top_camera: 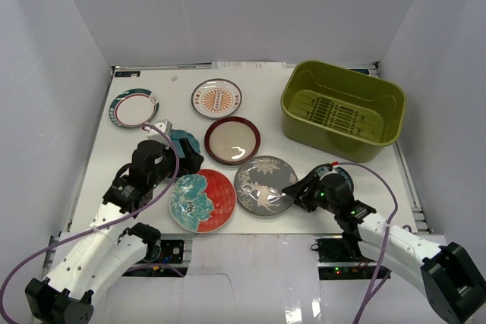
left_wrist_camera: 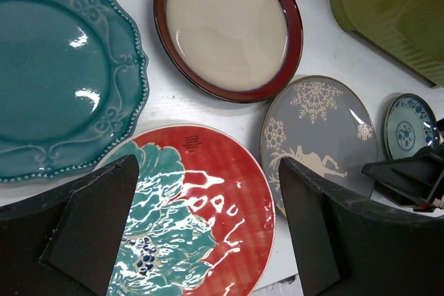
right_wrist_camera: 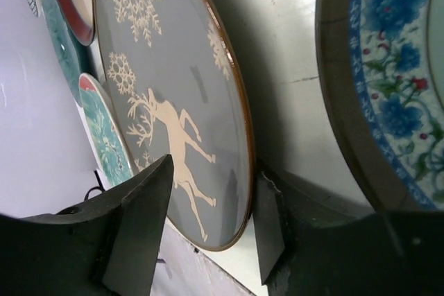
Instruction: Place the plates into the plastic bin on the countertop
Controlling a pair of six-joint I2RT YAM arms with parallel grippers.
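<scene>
Grey plate (right_wrist_camera: 173, 88), cream deer, snowflakes

1. We see bright, even overhead light on the flat white counter (top_camera: 266, 96), with soft, short shadows.
2. We note white glare on the glossy teal scalloped plate (left_wrist_camera: 62, 67) and the red teal-flowered plate (left_wrist_camera: 208, 199).
3. We find the dark fingers (right_wrist_camera: 139, 227) of the right hand (right_wrist_camera: 211, 178) blurred up close.

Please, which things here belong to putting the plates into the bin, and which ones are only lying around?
For the job: red plate, grey deer plate, dark-red rimmed plate, teal scalloped plate, sunburst plate, teal-rimmed plate, small blue-and-white plate, green bin.
Just lying about: small label at the far left corner, papers at the far edge.
</scene>
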